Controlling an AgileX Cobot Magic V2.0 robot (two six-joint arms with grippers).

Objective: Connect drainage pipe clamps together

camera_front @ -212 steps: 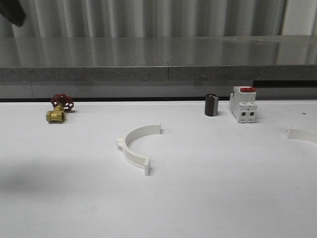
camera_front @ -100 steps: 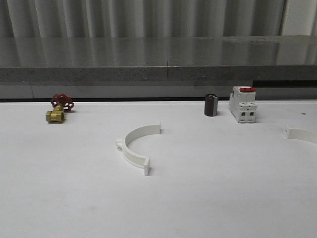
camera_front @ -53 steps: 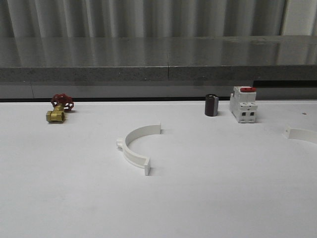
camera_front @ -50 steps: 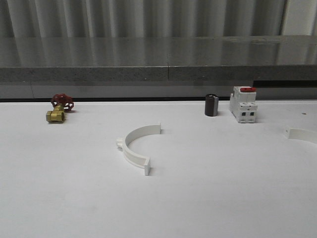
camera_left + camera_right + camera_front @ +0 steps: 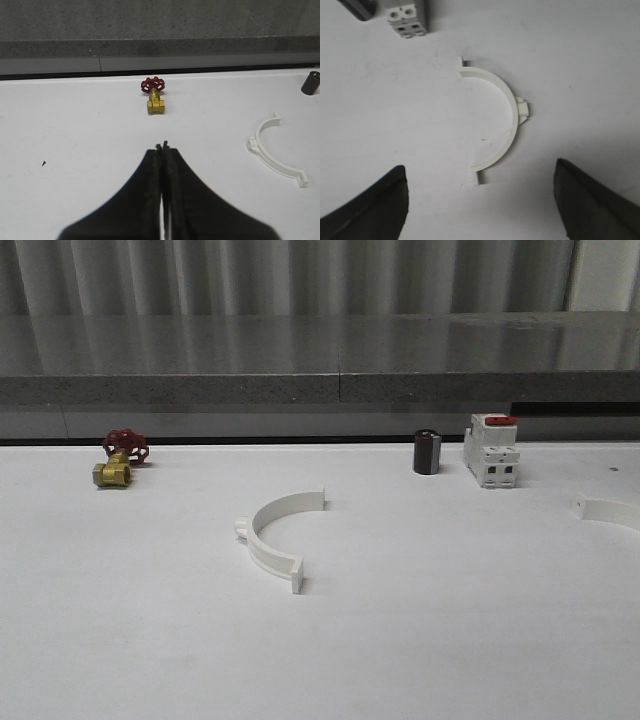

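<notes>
Two white half-ring drainage pipe clamps lie flat on the white table, far apart. One clamp (image 5: pixel 268 536) lies mid-table and also shows in the left wrist view (image 5: pixel 272 156). The other clamp (image 5: pixel 610 510) lies at the table's far right, cut off by the front view's edge. My right gripper (image 5: pixel 479 166) hangs open above that second clamp (image 5: pixel 507 107), with the lower end tab between its spread fingers (image 5: pixel 375 205). My left gripper (image 5: pixel 162 146) is shut with nothing in it and stays above bare table, short of the brass valve.
A brass valve with a red handwheel (image 5: pixel 118 460) sits at the back left. A small black cylinder (image 5: pixel 427 452) and a white breaker with a red top (image 5: pixel 490 452) stand at the back right. A grey ledge (image 5: pixel 320 390) runs behind the table.
A dark part of an arm at the front view's top left corner and its shadow on the table have gone from view. Both clamps lie where they were.
</notes>
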